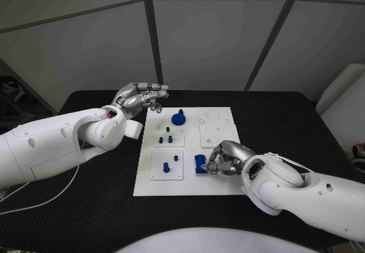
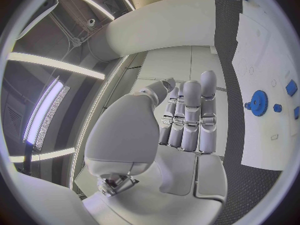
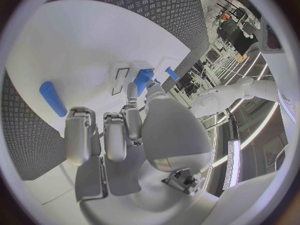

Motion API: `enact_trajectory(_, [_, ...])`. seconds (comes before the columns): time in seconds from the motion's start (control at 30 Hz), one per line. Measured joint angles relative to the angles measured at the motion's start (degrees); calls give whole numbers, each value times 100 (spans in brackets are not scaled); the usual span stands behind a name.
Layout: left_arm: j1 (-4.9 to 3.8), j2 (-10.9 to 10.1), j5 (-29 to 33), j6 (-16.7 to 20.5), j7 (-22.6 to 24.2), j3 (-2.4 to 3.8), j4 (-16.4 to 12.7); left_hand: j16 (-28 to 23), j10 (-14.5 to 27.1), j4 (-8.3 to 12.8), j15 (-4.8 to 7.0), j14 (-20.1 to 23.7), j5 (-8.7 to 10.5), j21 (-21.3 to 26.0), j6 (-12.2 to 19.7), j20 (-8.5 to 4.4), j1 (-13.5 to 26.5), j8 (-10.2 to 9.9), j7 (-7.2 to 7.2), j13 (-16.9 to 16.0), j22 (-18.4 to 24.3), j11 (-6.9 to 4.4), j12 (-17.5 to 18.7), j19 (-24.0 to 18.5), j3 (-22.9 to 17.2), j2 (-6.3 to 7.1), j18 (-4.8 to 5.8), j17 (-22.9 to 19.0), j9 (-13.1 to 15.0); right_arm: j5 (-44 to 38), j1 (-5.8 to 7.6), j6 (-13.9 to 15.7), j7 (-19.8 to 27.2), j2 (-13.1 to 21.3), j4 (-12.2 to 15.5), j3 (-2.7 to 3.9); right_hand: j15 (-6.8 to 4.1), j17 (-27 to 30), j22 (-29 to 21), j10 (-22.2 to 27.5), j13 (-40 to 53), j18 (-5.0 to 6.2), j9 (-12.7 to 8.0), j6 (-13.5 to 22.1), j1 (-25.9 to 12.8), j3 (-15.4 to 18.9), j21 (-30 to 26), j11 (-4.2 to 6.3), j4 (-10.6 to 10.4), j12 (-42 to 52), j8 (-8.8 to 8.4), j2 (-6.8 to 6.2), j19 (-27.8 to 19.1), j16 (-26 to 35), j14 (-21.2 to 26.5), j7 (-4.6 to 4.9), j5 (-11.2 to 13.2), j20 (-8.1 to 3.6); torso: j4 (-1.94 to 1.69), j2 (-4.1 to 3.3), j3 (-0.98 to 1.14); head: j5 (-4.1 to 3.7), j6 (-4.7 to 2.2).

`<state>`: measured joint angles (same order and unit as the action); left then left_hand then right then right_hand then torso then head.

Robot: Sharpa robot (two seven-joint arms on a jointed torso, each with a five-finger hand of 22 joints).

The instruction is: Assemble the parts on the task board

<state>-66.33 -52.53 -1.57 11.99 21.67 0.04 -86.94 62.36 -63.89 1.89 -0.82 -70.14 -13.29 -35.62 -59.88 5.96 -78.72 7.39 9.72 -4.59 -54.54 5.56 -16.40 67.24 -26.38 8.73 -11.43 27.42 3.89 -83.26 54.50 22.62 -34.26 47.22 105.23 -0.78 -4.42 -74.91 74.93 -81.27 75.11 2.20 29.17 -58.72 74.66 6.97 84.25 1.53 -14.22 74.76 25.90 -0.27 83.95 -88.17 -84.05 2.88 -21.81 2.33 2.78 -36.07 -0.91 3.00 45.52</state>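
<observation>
The white task board [image 1: 190,182] lies in the middle of the black table. A blue gear [image 1: 179,117] stands near its far edge, and it also shows in the left wrist view as the blue gear [image 2: 258,103]. Blue pegs [image 1: 166,139] stand mid-board, and two more blue pegs [image 1: 171,162] stand on the near-left tile. A long blue part [image 1: 200,163] lies just left of my right hand [image 1: 226,158], whose fingers are curled in with nothing between them. The right hand [image 3: 119,135] sits beside the long blue part [image 3: 52,98], fingertips touching it. My left hand [image 1: 141,97] hovers off the board's far-left corner, fingers [image 2: 190,116] straight, holding nothing.
Black table surface [image 1: 91,195] surrounds the board on all sides. A white tile [image 1: 211,136] with holes sits on the board's right half. Grey wall panels [image 1: 205,42] stand behind the table's far edge.
</observation>
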Motion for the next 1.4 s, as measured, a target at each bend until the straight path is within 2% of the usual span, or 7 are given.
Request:
enact_trajectory(0.27, [0,-1,0,0,0,0,-1,0,0,0,0,0,0,0,0,0,0,0,0,0,4,0,0,0,0,0,0,0,0,-9,0,107,124,148,104,0,0,0,1,0,-9,0,2,22,71,32,-25,0,-32,-2,-53,-24,0,0,0,-21,22,0,9,2,1,-1,-11])
enact_trajectory(0.4, [0,0,0,0,0,0,-1,0,0,0,0,0,0,0,0,0,0,0,0,0,4,0,0,0,0,0,0,0,0,77,5,246,427,490,278,2,2,0,1,95,5,1,-105,250,254,57,-83,-95,-57,-122,-309,-41,-35,21,0,86,22,-25,10,7,2,-23,-10])
enact_trajectory(0.53, [0,0,0,0,0,-1,-3,0,0,0,0,0,0,0,0,0,0,0,0,0,4,0,-23,0,0,0,0,-13,0,199,70,337,762,916,418,14,120,1,1,146,8,0,-347,345,434,97,-108,-207,-96,-213,-694,-33,-75,21,9,187,-1,70,11,14,-2,-63,-16])
enact_trajectory(0.7, [0,0,0,-1,1,-1,-13,0,0,9,0,0,0,0,0,0,0,0,0,0,4,0,-23,0,9,0,0,-24,0,305,123,360,1040,1405,471,25,147,1,0,175,9,0,-616,271,531,171,-111,-238,-170,-291,-1023,4,-82,21,21,293,-1,105,19,21,-5,-107,-32])
enact_trajectory(0.93, [0,7,0,-2,6,-1,-48,0,0,16,0,0,0,0,0,0,0,0,0,0,3,0,-23,0,16,0,0,-24,0,237,133,309,1119,1680,429,21,147,1,0,186,9,1,-751,3,549,254,-111,-248,-229,-318,-1097,21,-60,22,21,235,-1,126,19,17,-5,-167,-59])
enact_trajectory(1.27, [6,8,0,-5,8,-4,-50,0,21,16,0,0,0,0,0,0,0,0,0,0,9,21,-23,0,16,0,0,-23,0,-119,110,71,853,1661,270,18,146,-2,0,199,-183,1,-790,-186,410,451,-159,-235,-248,-411,-1097,-80,-60,85,20,184,-1,126,15,3,4,-240,-50])
enact_trajectory(1.4, [8,7,0,-6,8,-4,-50,0,21,16,0,0,0,0,0,0,0,0,0,0,9,21,-23,0,16,0,0,-23,0,-237,82,-38,730,1591,227,16,145,-4,-1,208,-188,1,-790,-225,388,462,-159,-226,-237,-425,-1097,-62,-82,85,21,182,-1,103,12,3,2,-253,-40])
